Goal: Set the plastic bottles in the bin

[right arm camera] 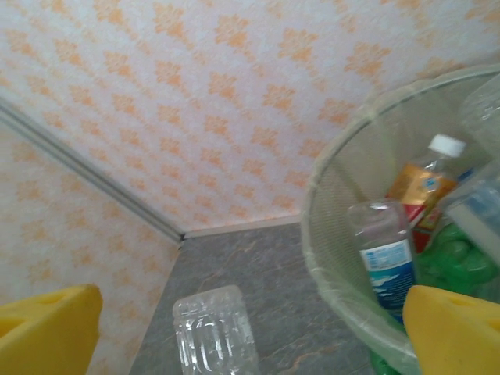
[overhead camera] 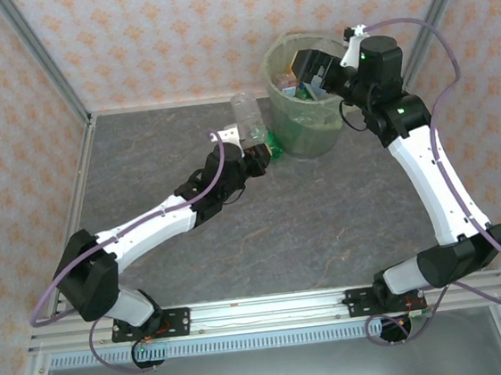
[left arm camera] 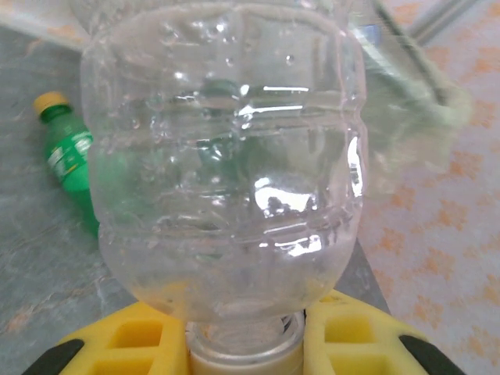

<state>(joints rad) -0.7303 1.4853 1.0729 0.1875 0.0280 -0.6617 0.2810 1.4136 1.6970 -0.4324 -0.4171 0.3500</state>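
The left hand clamps a clear bottle by its neck, just left of the bin; other bottles lie inside it. The right hand hangs spread open and empty above the bin.

This is a robotics lab test cell rather than a lived-in room. Two robot arms, the left arm and the right arm, are bolted to an aluminium rail at the near edge of a grey stone-look tabletop, with purple cables looping loose around them. The enclosure is only flat panels printed with orange wallpaper, set between bare metal frame posts.
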